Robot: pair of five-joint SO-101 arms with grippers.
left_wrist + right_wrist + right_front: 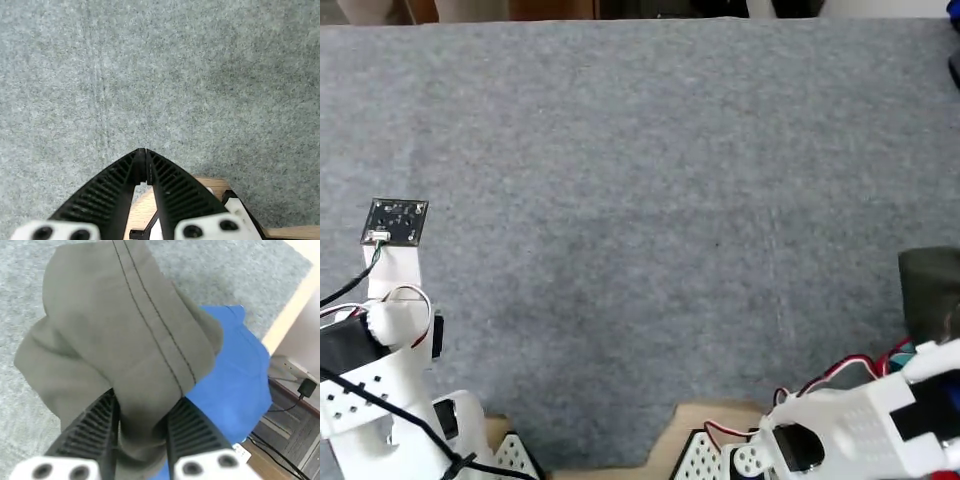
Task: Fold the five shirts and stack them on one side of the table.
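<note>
Bench: The bench [715,412] is carrying a grey mat [640,150]. The mat is covering almost all of its top. Bare wood is showing along the mat's near edge, between the two arm bases.
Olive shirt: The olive shirt [125,325] is hanging bunched over the right edge of the grey mat. A double line of dark stitching is running over its upper fold. From the high view it is appearing as a dark patch at that same edge.
Blue shirt: The blue shirt [235,370] is lying under the olive shirt, at the same side of the grey mat. It is coming out from below toward the wooden rim.
Right jaws: The right jaws are gripping a fold of the olive shirt, and the cloth is filling the narrow gap between them.
Left jaws: The left jaws are pressing together tip to tip and holding nothing. They are hanging over the grey mat close to its near edge, where a strip of wood is showing.
Left arm: The left arm [380,370] is standing at the mat's near left corner. A small dark circuit board [395,222] is sitting at its front end, over the mat.
Right arm: The right arm [860,430] is standing at the mat's near right corner, with red wires [840,368] looping over it.
In the way: The olive shirt is covering part of the blue shirt. In the high view, the right arm is hiding the mat just beside both shirts.
Beyond the mat: A black plug [306,386] and cables are lying below the bench's rim.
</note>
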